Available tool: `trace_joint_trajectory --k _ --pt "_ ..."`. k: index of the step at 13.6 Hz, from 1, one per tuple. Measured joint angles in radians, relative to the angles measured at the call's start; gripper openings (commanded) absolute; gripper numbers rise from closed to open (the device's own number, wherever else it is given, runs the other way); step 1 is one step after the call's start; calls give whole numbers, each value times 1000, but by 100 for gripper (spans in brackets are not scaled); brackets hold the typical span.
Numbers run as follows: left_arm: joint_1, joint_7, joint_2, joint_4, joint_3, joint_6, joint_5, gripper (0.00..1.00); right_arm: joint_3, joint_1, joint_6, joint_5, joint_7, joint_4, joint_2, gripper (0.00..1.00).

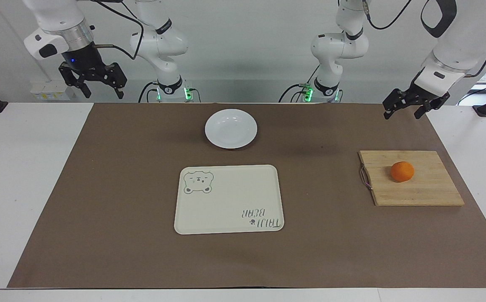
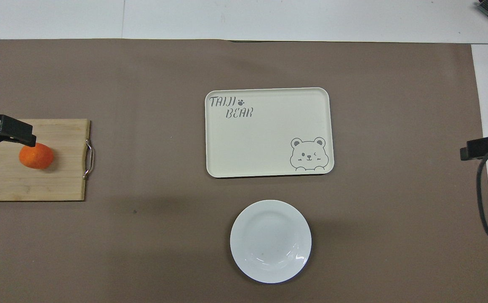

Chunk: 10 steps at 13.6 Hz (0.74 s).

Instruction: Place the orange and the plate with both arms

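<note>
both end effectors hang in the air with nothing held: the left end effector (image 1: 406,107) is up over the wooden board at the left arm's end of the desk (image 1: 24,176), fingers apart, and the right end effector (image 1: 92,80) waits high at the right arm's end, fingers apart too. the orange (image 1: 402,171) sits on the wooden board (image 1: 419,193), well clear of the board's metal handle. the plate (image 1: 230,128) lies on the mat, nearer to the robots than the cream tray (image 1: 229,199) with the bear drawing, which has nothing on it. judging by looks, the orange is light and a little yielding, and round enough to roll off if nudged, so it wants a grip across its widest part from straight above, firm but not squeezing. the plate looks glossy, stiff and breakable (a slippery thing for two narrow fingers), and it lies flat, so the raised rim is the only place to pinch, one finger inside the rim and one under its outer edge. neither thing has been moved toward the tray yet.
</note>
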Motion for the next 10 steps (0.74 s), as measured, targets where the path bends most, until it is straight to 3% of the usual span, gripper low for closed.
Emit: trace_joint_trajectory --k 10 --pt "3 0 -7 -13 6 1 0 100 0 0 0 0 0 0 0 100"
